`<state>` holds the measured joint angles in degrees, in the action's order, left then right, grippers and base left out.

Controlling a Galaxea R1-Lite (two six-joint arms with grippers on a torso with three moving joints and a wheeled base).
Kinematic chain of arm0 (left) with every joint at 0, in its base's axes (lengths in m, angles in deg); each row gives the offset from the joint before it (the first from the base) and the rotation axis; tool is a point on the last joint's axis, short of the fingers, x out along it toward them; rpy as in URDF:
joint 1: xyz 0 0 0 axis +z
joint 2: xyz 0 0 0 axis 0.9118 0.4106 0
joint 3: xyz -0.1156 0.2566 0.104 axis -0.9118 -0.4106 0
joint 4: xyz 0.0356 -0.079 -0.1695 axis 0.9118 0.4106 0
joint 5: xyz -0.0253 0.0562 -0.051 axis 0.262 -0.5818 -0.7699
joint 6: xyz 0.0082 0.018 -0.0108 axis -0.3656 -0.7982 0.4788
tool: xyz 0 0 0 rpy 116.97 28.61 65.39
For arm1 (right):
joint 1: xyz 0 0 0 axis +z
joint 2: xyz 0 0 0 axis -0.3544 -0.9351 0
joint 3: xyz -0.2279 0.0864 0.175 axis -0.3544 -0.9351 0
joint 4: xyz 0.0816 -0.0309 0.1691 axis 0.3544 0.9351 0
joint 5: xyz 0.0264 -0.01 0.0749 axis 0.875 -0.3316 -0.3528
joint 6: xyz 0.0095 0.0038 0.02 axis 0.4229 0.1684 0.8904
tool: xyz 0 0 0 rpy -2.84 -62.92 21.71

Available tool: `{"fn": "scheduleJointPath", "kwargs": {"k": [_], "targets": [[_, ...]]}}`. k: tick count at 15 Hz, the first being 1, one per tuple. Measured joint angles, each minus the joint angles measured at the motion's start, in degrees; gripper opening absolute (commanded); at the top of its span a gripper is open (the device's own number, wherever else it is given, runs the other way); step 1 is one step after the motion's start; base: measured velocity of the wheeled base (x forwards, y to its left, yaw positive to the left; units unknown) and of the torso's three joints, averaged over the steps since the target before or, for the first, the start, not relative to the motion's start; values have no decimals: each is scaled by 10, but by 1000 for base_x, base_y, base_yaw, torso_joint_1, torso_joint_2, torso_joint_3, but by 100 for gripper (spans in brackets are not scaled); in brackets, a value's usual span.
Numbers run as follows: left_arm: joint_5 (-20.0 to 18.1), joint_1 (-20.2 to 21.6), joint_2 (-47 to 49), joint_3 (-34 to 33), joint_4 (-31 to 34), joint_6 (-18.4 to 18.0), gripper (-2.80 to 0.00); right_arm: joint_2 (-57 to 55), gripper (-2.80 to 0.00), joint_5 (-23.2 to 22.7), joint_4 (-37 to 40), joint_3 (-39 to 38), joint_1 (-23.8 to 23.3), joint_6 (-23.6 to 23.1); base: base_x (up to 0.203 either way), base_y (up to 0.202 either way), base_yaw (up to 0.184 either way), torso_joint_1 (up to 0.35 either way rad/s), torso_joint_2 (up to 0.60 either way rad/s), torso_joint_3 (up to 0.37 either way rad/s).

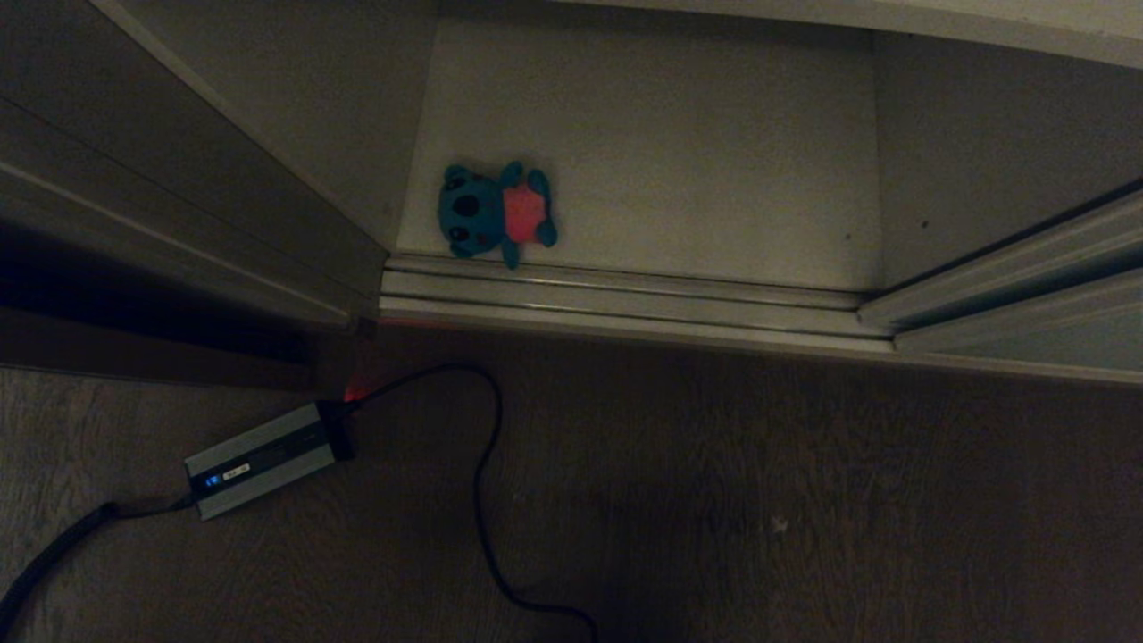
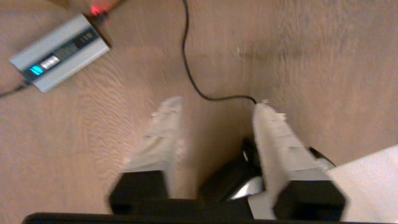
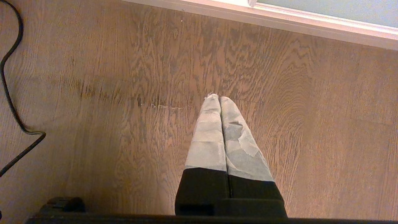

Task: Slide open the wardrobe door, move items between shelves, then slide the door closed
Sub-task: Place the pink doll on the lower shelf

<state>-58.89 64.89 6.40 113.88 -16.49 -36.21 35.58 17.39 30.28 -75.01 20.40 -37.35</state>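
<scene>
Head view looks down into the open wardrobe, where a teal-blue plush toy (image 1: 496, 214) in a pink shirt lies on its back on the off-white bottom shelf (image 1: 714, 161), near the shelf's front left corner and just behind the ribbed metal floor track (image 1: 625, 299). The sliding wardrobe door (image 1: 1027, 295) stands pushed to the right, its pale frame edge meeting the track at the right end of the opening, while the left side of the opening is bounded by another dark panel (image 1: 179, 205). On the wood-grain floor (image 1: 759, 500) in front of the wardrobe sits a grey power adapter (image 1: 263, 457) with a small blue light, and a black cable (image 1: 482, 482) loops from it across the boards; a red glow shows beside its far end. Neither arm appears in this view. In the left wrist view the left gripper (image 2: 217, 104) hangs above the floor with its pale padded fingers (image 2: 164, 130) parted and nothing between them, the adapter and cable lying beyond its tips. In the right wrist view the right gripper (image 3: 220, 98) points down over bare floor, fingers pressed together and holding nothing, with the door's pale frame running along the far edge.
</scene>
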Motion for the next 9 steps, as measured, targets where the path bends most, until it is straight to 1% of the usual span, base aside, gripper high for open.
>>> {"fn": "scheduleJointPath", "kwargs": {"k": [2,4,6,7,9], "targets": [[9,14,-27,-5,4,0,-280,0,-280,0,0,0,0,0,0,0,0,0,0,0],[49,21,-45,-10,5,5,-280,0,-280,0,0,0,0,0,0,0,0,0,0,0],[115,22,-57,-14,5,7,-280,0,-280,0,0,0,0,0,0,0,0,0,0,0],[133,22,-61,-15,6,7,-280,0,-280,0,0,0,0,0,0,0,0,0,0,0],[144,20,-73,-20,12,5,-280,0,-280,0,0,0,0,0,0,0,0,0,0,0]]}}
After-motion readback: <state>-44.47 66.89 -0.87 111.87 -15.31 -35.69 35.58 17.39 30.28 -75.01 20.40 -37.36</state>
